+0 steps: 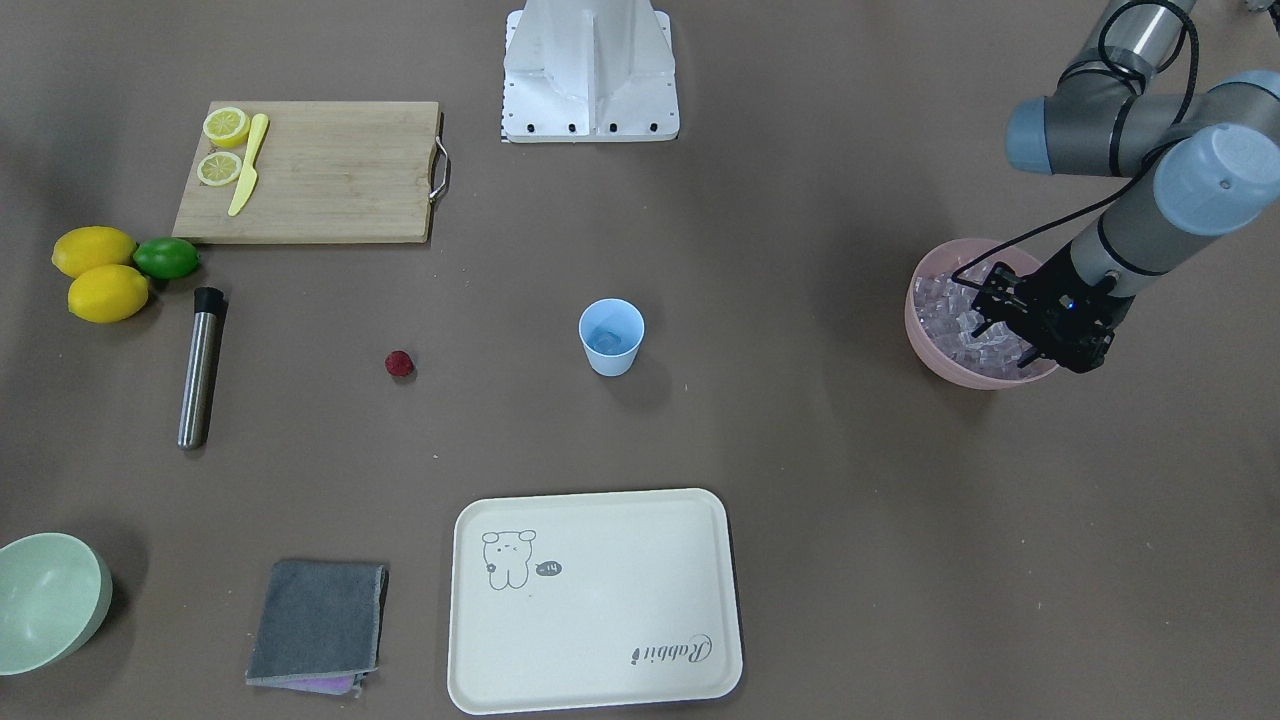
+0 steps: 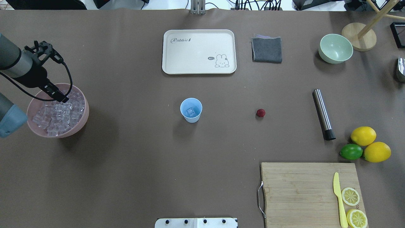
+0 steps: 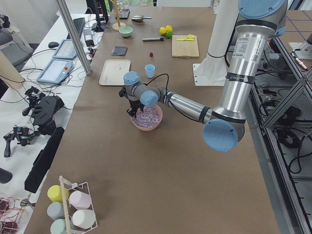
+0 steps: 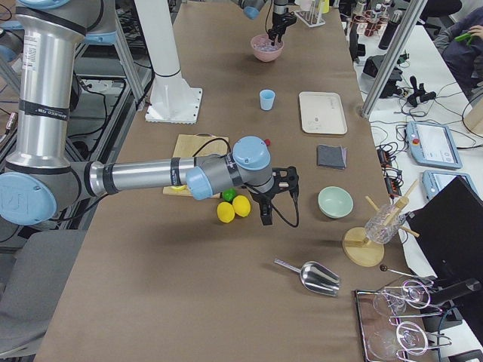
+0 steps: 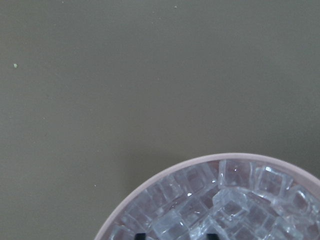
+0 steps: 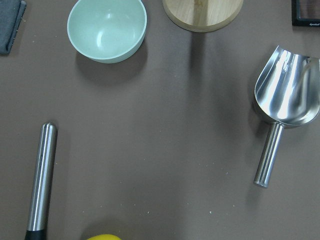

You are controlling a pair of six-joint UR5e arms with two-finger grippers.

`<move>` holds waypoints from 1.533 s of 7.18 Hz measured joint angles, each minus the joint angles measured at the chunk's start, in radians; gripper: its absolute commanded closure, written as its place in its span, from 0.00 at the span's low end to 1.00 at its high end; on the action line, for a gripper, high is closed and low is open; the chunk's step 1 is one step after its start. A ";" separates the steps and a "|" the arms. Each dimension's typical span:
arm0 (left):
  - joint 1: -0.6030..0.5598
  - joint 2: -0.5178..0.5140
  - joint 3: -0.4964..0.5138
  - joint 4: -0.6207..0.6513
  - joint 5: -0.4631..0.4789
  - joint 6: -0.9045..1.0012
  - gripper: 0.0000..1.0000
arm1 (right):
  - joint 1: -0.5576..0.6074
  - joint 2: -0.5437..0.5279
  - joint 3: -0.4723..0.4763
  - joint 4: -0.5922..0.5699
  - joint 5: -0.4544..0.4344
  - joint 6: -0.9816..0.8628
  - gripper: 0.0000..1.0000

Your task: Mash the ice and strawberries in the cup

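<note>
Gathering ice, I judge: my left gripper (image 2: 60,98) sinks parted jaws, nothing clearly gripped, into glassy ice (image 2: 55,118) heaped in the pink bowl (image 2: 83,124), left edge of the overhead view. Next I must pinch one slick cube and carry it to the tapered blue plastic cup (image 2: 191,110) at centre. The small dark strawberry (image 2: 260,112) lies right of it. My right gripper is open and empty.
</note>
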 measured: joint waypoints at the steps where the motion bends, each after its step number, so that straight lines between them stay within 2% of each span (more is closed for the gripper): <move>1: 0.002 0.000 0.000 -0.001 0.001 -0.045 0.27 | 0.000 0.001 0.000 0.000 0.000 0.001 0.00; 2: 0.003 0.002 0.001 -0.004 0.000 -0.093 0.19 | 0.000 0.001 0.000 0.000 -0.001 0.001 0.00; 3: 0.004 0.004 0.001 -0.007 0.000 -0.141 0.17 | -0.001 0.002 0.000 -0.001 -0.001 0.001 0.00; 7: 0.018 0.008 0.001 -0.010 0.003 -0.319 0.17 | -0.003 0.008 0.000 -0.001 0.000 0.020 0.00; 11: 0.025 0.009 0.010 -0.027 0.026 -0.337 0.18 | -0.006 0.009 0.000 -0.002 -0.001 0.030 0.00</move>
